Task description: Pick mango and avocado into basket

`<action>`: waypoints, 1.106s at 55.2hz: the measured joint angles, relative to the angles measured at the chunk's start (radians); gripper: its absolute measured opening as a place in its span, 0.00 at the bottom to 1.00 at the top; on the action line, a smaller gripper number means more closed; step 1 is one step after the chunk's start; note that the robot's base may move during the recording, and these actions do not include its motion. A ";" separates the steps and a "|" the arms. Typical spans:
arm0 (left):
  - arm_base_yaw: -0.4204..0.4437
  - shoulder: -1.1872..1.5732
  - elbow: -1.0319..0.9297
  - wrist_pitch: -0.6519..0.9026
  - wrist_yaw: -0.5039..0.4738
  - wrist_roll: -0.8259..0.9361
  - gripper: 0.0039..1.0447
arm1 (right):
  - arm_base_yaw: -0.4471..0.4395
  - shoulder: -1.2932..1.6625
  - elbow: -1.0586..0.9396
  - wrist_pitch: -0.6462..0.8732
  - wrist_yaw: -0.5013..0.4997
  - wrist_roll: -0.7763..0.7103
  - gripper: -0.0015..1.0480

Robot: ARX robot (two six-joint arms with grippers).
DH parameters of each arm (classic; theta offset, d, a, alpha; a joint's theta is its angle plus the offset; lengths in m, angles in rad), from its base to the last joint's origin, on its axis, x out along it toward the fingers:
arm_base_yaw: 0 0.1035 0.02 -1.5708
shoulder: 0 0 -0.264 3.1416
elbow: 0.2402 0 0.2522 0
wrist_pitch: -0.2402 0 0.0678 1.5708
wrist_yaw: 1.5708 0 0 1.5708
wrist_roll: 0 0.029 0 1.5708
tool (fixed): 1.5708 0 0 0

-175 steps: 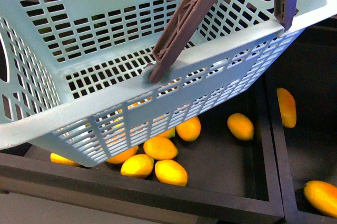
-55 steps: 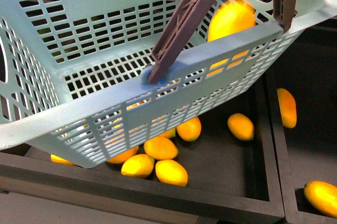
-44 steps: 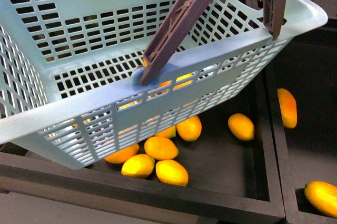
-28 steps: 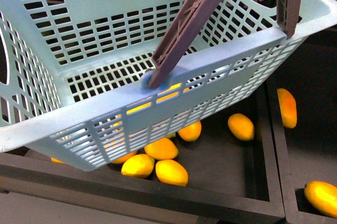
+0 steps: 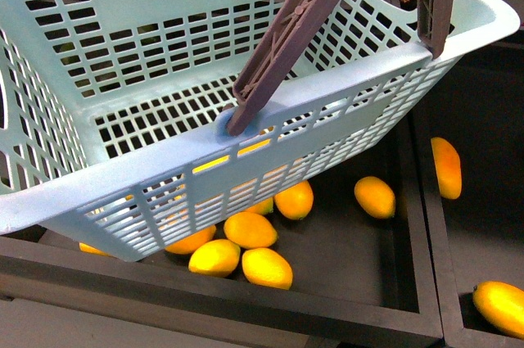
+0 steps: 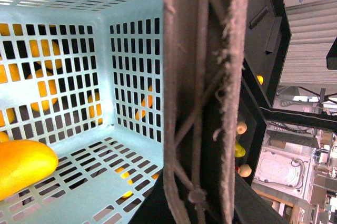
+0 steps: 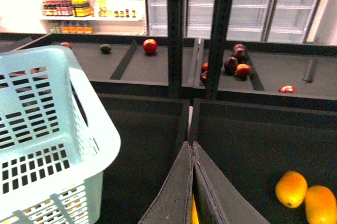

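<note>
The mango [image 6: 21, 166], a second ago already down in the basket [image 5: 327, 110], still lies on the slotted floor inside. It is apart from the right claw [image 7: 192, 182], whose fingers are pressed together, seemingly on nothing, just outside the basket wall. The brown handle [image 6: 202, 103] fills the left wrist view, and I cannot tell whether the left claw pinches it. Half looks done: the avocado [image 7: 105, 48], likely that small dark fruit in a bin far beyond the right claw, is not yet in.
</note>
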 joint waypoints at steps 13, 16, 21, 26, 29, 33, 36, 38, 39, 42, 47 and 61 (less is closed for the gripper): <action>0.000 0.000 0.000 0.000 0.001 0.001 0.06 | -0.006 -0.147 -0.078 -0.072 -0.001 0.000 0.02; 0.000 0.000 0.000 0.000 0.004 -0.002 0.06 | -0.006 -0.197 -0.097 -0.103 -0.002 0.000 0.02; 0.000 0.000 0.000 0.000 0.003 -0.001 0.06 | -0.006 -0.226 -0.129 -0.087 -0.002 0.000 0.02; 0.000 0.000 0.000 0.000 -0.001 0.001 0.06 | -0.006 -0.259 -0.161 -0.104 -0.002 0.000 0.02; 0.000 0.000 0.000 0.000 -0.001 0.002 0.06 | -0.006 -0.299 -0.171 -0.142 -0.002 0.000 0.02; 0.000 0.000 0.000 0.000 -0.001 0.001 0.06 | -0.006 -0.347 -0.174 -0.180 -0.003 0.000 0.02; 0.000 0.000 0.000 0.000 0.000 0.000 0.06 | -0.006 -0.386 -0.174 -0.212 -0.004 0.000 0.02; 0.000 0.000 0.000 0.000 0.000 0.001 0.06 | -0.006 -0.415 -0.174 -0.238 -0.004 0.000 0.02; 0.000 0.000 0.000 0.000 0.000 0.001 0.06 | -0.006 -0.428 -0.175 -0.251 -0.004 0.000 0.02; 0.000 0.000 0.000 0.000 0.000 0.001 0.06 | -0.006 -0.463 -0.177 -0.282 -0.004 0.000 0.02; 0.000 0.000 0.000 0.000 0.000 0.001 0.06 | -0.006 -0.514 -0.178 -0.329 -0.004 0.000 0.02; 0.000 0.000 0.000 0.000 0.000 0.001 0.06 | -0.006 -0.660 -0.178 -0.466 -0.005 0.000 0.02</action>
